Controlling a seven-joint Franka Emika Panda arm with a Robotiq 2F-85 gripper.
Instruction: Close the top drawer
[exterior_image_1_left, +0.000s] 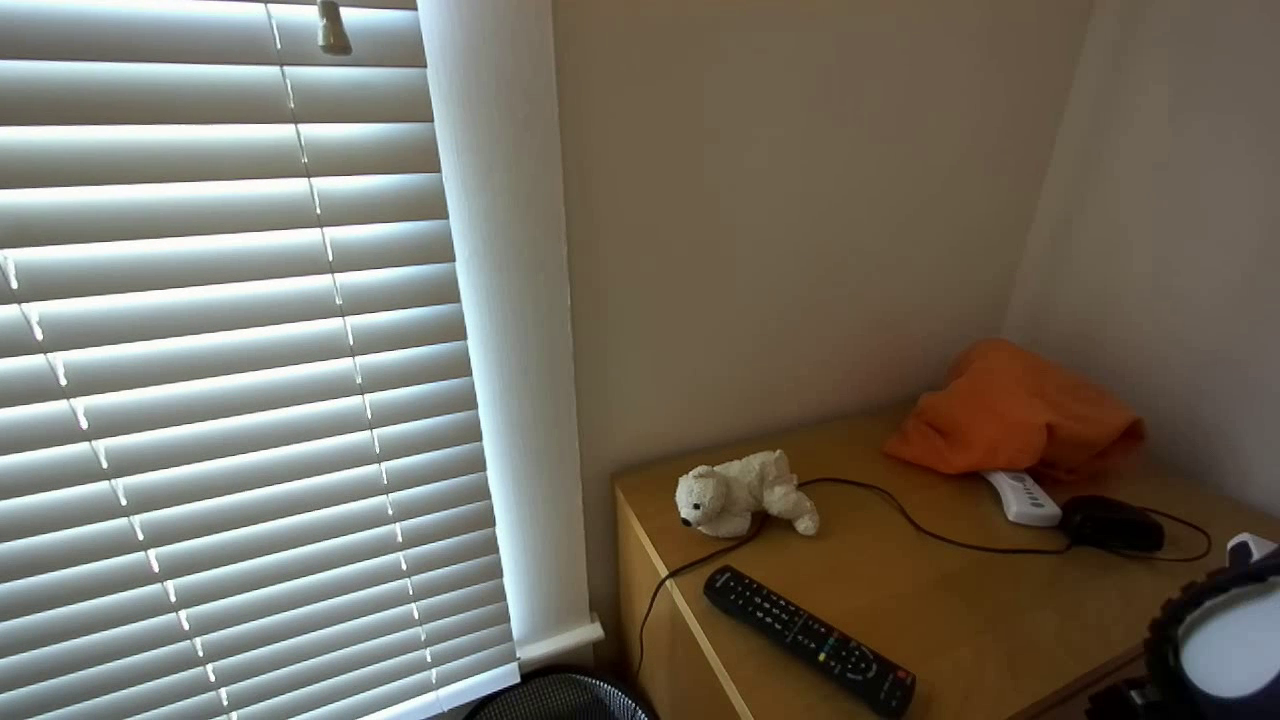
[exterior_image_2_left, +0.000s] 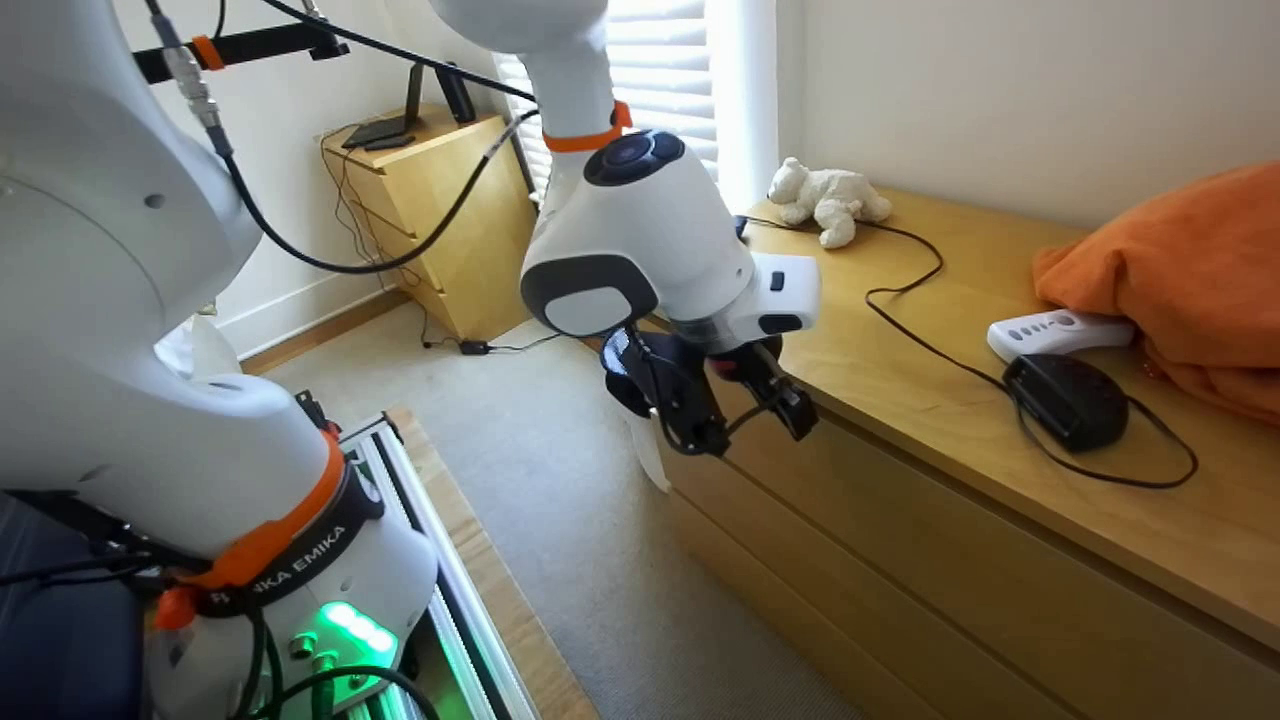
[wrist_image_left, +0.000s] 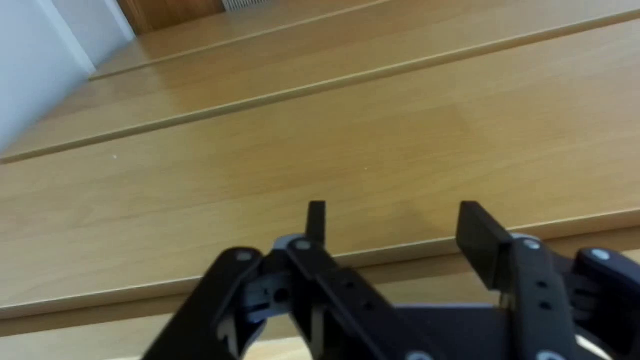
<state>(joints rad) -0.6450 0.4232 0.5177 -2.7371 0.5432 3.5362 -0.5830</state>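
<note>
The top drawer is the upper front panel (exterior_image_2_left: 960, 540) of the wooden dresser (exterior_image_2_left: 1010, 420). It also fills the middle of the wrist view (wrist_image_left: 280, 175), with its upper edge toward the bottom of the picture. A narrow shaded gap runs between the drawer's upper edge and the dresser top. I cannot tell whether it is fully shut. My black gripper (exterior_image_2_left: 762, 428) points downward in front of the dresser, near the drawer's far end. In the wrist view, the gripper's fingers (wrist_image_left: 392, 220) stand wide apart with nothing between them. Whether they touch the drawer is unclear.
On the dresser lie a white toy bear (exterior_image_2_left: 830, 200), an orange cloth (exterior_image_2_left: 1190, 280), a white controller (exterior_image_2_left: 1055, 332), a black device with a cord (exterior_image_2_left: 1068, 400) and a black remote (exterior_image_1_left: 810, 640). Lower drawers (exterior_image_2_left: 800, 560) lie below. A mesh bin (exterior_image_1_left: 560, 695) stands beside the dresser.
</note>
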